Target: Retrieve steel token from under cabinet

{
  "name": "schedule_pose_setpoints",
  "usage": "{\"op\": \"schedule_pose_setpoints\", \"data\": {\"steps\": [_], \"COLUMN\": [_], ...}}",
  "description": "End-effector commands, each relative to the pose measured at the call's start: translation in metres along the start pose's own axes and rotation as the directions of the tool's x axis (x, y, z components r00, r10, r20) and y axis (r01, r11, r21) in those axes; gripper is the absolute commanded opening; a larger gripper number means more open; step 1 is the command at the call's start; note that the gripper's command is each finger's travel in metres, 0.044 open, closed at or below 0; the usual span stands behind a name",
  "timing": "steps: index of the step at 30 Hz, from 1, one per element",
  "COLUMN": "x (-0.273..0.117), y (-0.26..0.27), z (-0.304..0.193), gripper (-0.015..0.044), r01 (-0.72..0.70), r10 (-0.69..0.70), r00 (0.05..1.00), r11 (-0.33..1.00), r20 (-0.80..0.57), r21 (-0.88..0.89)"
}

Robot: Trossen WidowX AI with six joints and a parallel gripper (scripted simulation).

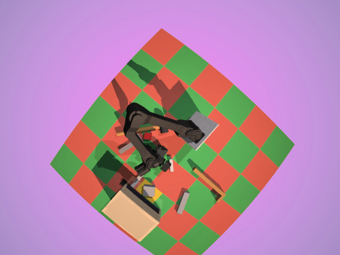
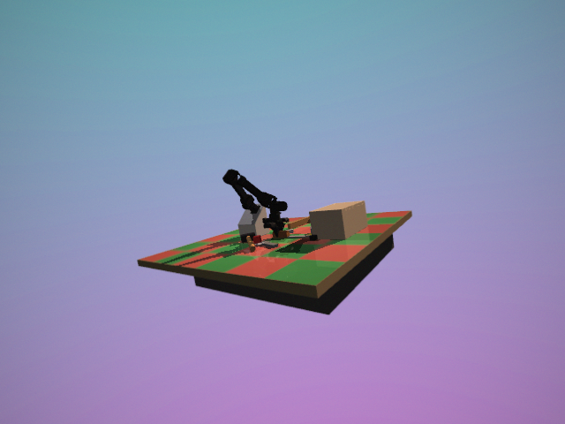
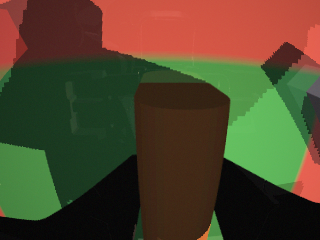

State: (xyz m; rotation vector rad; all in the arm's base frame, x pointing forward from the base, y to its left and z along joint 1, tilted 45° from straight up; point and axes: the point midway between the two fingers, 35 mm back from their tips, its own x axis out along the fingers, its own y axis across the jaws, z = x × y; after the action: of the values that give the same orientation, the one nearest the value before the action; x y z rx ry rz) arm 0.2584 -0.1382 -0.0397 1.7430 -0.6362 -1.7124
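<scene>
The beige cabinet [image 1: 132,215] [image 2: 327,224] stands near the table edge, its dark slotted front [image 1: 145,199] facing the arm. My gripper [image 2: 275,233] [image 3: 174,163] points down, shut on the brown wooden handle [image 3: 180,165] of a tool, low over the table. The tool's pale shaft [image 2: 298,237] runs toward the cabinet. The fingertips are hidden in the top view. The yellow marked area [image 1: 157,193] lies before the cabinet, with a grey block [image 1: 149,191] over it. I cannot make out the token.
A white block [image 1: 171,165] and a grey bar [image 1: 183,202] lie right of the gripper in the top view. An L-shaped wooden piece [image 1: 209,181] lies farther right. A red cube [image 1: 147,136], a wooden stick [image 1: 120,133] and another grey bar [image 1: 125,148] lie around the arm.
</scene>
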Motion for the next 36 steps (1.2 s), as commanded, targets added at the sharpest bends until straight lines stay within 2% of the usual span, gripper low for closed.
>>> {"op": "schedule_pose_setpoints", "data": {"steps": [1,17,36], "x": [0.001,0.001,-0.003], "y": [-0.001,0.002,0.01], "z": [0.009,0.027,0.021], "gripper": [0.0,0.0,0.0], "r01": [0.004,0.003,0.002], "r10": [-0.004,-0.003,-0.002], "r00": [1.0,1.0,1.0], "r11": [1.0,1.0,1.0], "r20": [0.008,0.009,0.005], "r21": [-0.009,-0.01,-0.01]}}
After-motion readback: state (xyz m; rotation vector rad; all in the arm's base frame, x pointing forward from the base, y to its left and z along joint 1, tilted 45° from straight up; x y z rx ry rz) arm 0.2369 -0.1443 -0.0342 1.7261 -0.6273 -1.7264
